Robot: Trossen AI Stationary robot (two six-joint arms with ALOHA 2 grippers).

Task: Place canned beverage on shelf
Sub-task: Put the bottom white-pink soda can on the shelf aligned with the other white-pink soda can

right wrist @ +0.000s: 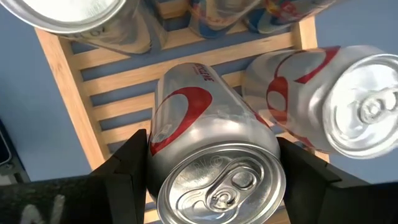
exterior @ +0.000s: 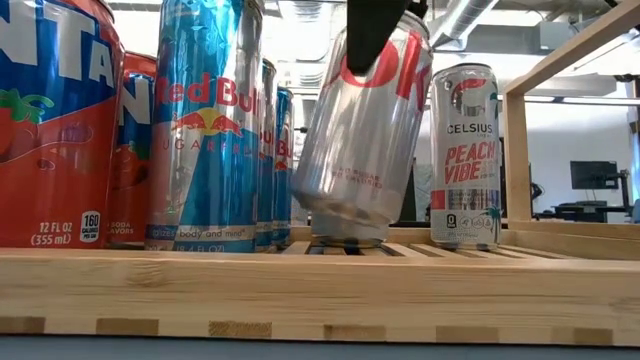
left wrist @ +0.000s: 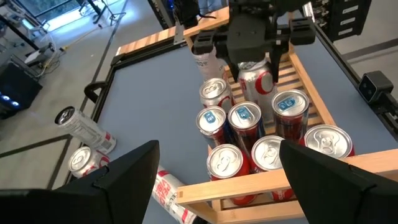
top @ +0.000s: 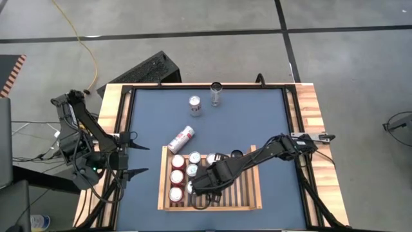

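The shelf (top: 212, 207) is a light-wood slatted tray near the table's front edge. Several red and blue cans (top: 183, 173) stand upright in its left part. My right gripper (top: 196, 187) is over the shelf, shut on the canned beverage (exterior: 360, 140), a silver can with red lettering. In the right wrist view this can (right wrist: 205, 137) fills the gap between the two fingers. My left gripper (top: 132, 154) waits open at the table's left edge, aimed at the shelf (left wrist: 205, 190), and touches nothing. My right gripper pinches the can's side wall just below its top rim (right wrist: 158, 155) between the two fingers, one on each side. The fingers (exterior: 370, 35) come from above, pointing down. The can hangs tilted, its bottom (exterior: 345, 228) at the slats; whether it touches them I cannot tell.
A white can with pink lettering (exterior: 465, 150) stands on the shelf close to the held can, and tall blue cans (exterior: 205, 120) stand on its other side. On the blue tabletop behind the shelf one can lies on its side (top: 181, 138) and two stand (top: 195, 106) (top: 215, 93).
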